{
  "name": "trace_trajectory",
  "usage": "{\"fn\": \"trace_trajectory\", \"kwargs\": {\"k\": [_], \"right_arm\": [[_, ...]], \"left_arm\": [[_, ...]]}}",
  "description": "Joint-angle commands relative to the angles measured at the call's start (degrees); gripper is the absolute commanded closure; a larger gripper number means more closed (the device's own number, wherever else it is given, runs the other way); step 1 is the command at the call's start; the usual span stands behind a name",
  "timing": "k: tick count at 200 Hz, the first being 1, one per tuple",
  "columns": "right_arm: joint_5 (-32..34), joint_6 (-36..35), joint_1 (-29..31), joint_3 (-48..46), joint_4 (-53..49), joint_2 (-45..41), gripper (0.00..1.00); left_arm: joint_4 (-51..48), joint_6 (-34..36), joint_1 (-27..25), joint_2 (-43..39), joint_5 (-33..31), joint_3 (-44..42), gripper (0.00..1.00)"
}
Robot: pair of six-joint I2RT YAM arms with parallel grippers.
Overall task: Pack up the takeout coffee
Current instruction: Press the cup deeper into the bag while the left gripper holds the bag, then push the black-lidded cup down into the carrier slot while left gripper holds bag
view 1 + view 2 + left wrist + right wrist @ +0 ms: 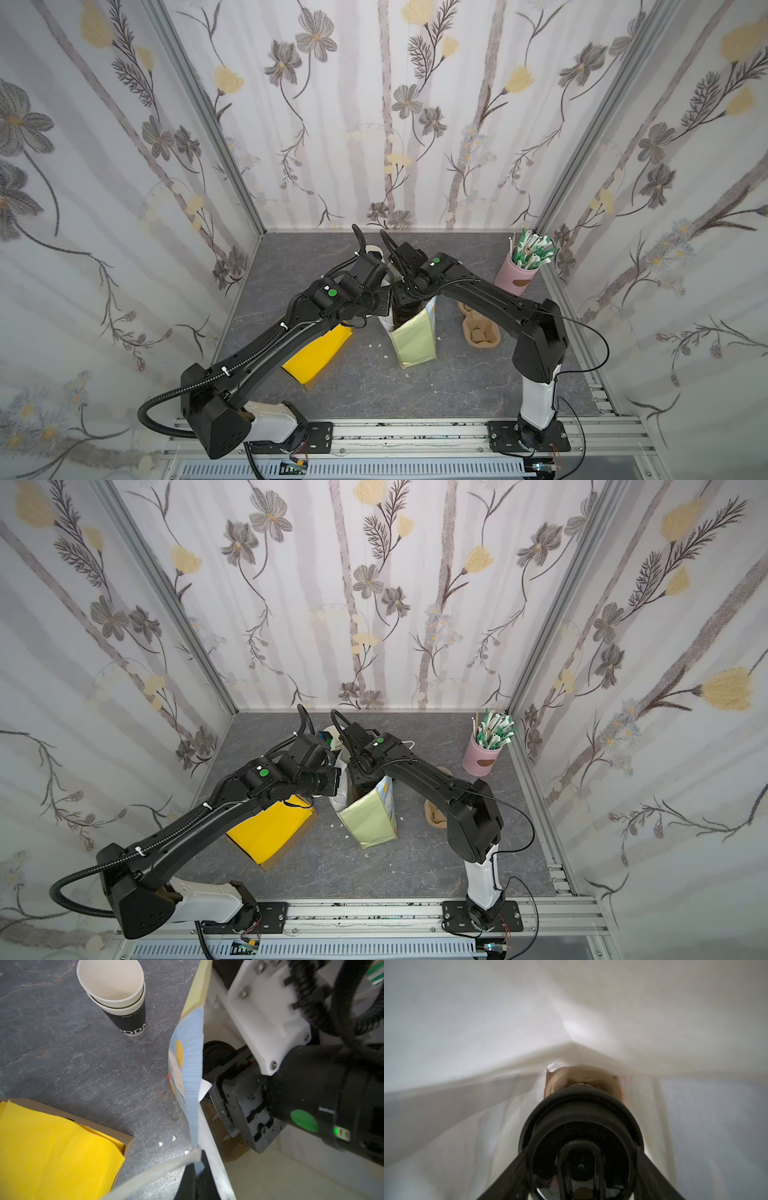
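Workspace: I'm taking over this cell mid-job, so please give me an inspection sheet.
Surface: grey stone-look tabletop, a few white flecks.
Job's things: takeout coffee, lidded, inside the paper bag.
Clutter: stacked cups, yellow napkins, pink holder, pulp carrier.
Grippers: left end effector shut on the bag's rim; right end effector closed on the coffee.
Cables: black conduit loops at the left base; thin wire hangs off the right arm.
Surroundings: floral wall panels.

White lettering on the stacked black paper cups [127,1020]: "Breeze you to…" and, partly cut off, "ODA".
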Motion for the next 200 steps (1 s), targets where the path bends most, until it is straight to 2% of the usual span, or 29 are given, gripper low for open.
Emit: {"fn": "trace_trajectory", "kwargs": {"k": [1,145,186,200], "right_arm": [[0.9,0.1,0.0,0.0,3.3,0.7,0.55],[-0.9,-0.9,-0.3,-3.8,5.1,1.9,0.55],[-2.5,-1.3,-0.3,-4.3,4.8,2.1,0.55],[-3.0,-1.4,-0.3,-4.2,4.4,2.2,0.55]], "left_arm": [[-0.8,-0.4,0.0,0.2,-0.5,0.1,1.00],[-1.2,-0.1,0.5,1.1,-0.4,1.1,1.00],[-2.0,-0.9,1.1,-0.7,-0.6,0.7,0.92],[-2.2,-1.2,1.3,-1.5,-0.4,0.3,0.85]]}}
